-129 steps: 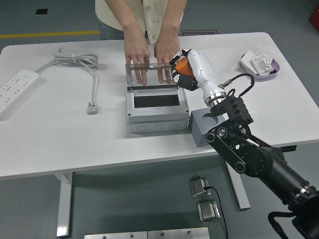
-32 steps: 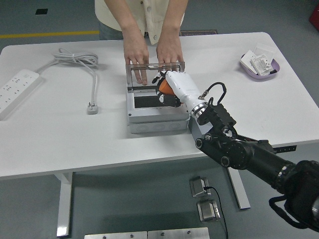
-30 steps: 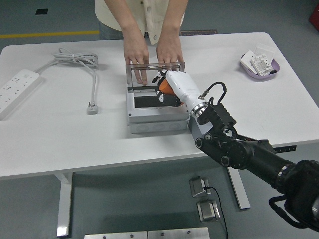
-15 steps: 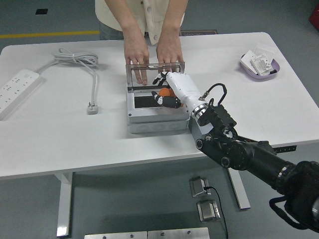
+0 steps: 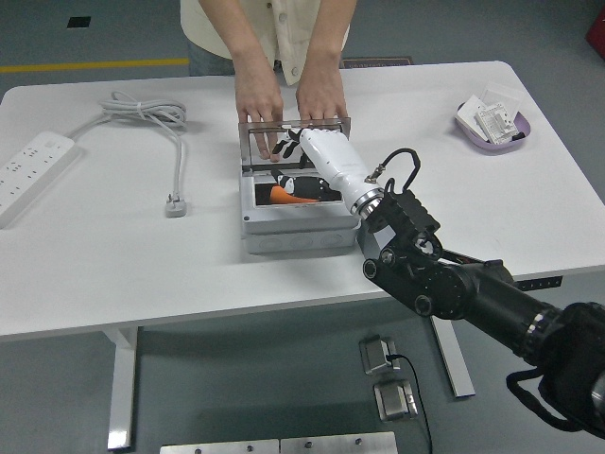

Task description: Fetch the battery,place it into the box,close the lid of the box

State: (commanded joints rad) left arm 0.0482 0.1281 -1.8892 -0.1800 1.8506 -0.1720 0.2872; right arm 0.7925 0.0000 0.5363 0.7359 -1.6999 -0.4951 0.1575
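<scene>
Apparently the first two steps are close to finished: the orange battery (image 5: 282, 194) lies inside the dark opening of the grey box (image 5: 293, 219), towards its left part, and the right hand (image 5: 317, 163) hovers just above the opening. Its dark fingers (image 5: 301, 184) are close to the battery, but I cannot tell if they touch it or have let go, since the white back of the hand hides most of them. What is left, in my judgement, is to draw the hand out and then to close the transparent lid (image 5: 293, 135), which stands open at the far side of the box. A person at the far edge of the table rests both hands (image 5: 288, 109) on this lid and keeps it up, so these hands, and the robot's own hand over the opening, stand in the way of closing. The left arm is not visible. Well apart on the white table (image 5: 113, 274) lie a white power strip (image 5: 30, 170) with its grey cable (image 5: 151, 123) to the left, and a purple dish (image 5: 492, 128) with small packets at the far right.
</scene>
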